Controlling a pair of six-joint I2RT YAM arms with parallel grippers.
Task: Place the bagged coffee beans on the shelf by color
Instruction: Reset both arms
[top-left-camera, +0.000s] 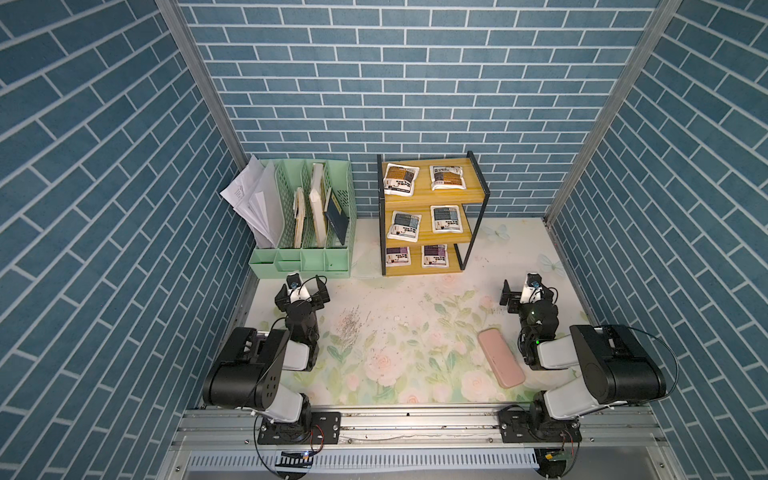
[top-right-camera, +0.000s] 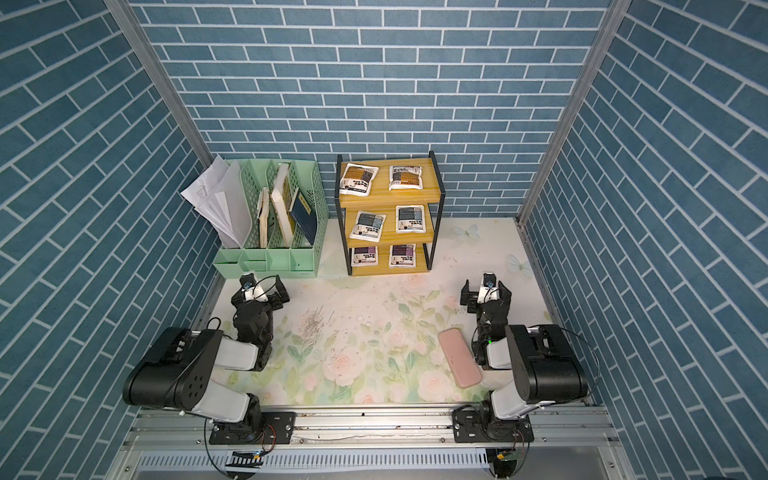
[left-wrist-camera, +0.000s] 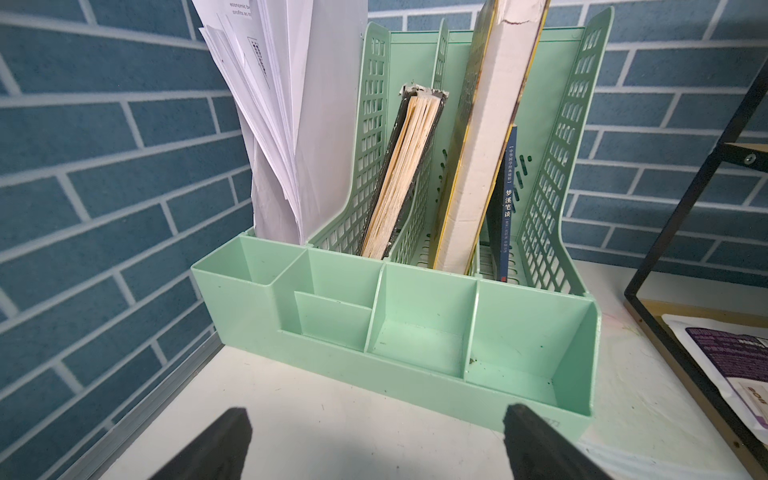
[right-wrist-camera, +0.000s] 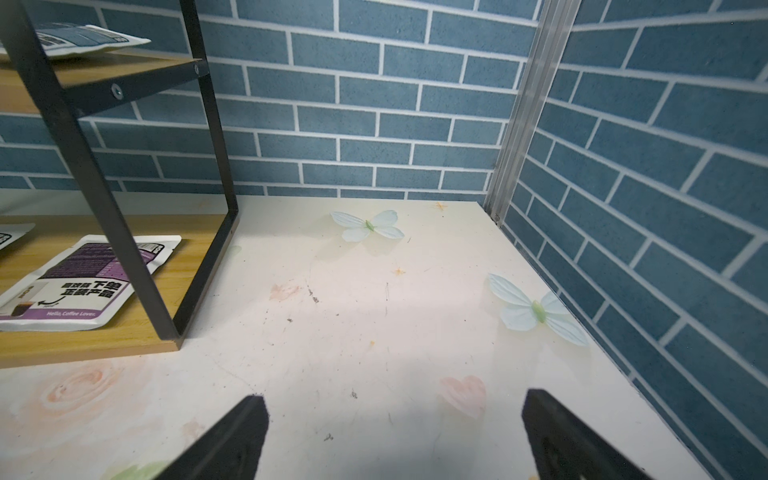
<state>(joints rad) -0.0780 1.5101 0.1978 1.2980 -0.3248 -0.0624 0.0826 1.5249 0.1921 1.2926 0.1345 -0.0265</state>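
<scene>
- Left black pincer (left-wrist-camera: 376, 411) and right black pincer (right-wrist-camera: 395, 397) are standing released, gripping nothing.
- Flat white coffee pouches (top-left-camera: 446, 177) are lying paired on yellow-board, black-framed shelf (top-left-camera: 423, 185): orange-brown top, blue-grey middle, purple bottom.

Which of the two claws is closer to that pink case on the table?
The right gripper: it hangs just beyond the pink case's far end. The left gripper is far off, facing the green file organizer.

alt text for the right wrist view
The right gripper, jaws open and empty, hangs over a flowered tabletop in a blue brick corner. Nearby stands a yellow wooden shelf in a black metal frame, a purple-labelled white coffee pouch on its lowest board.
</scene>
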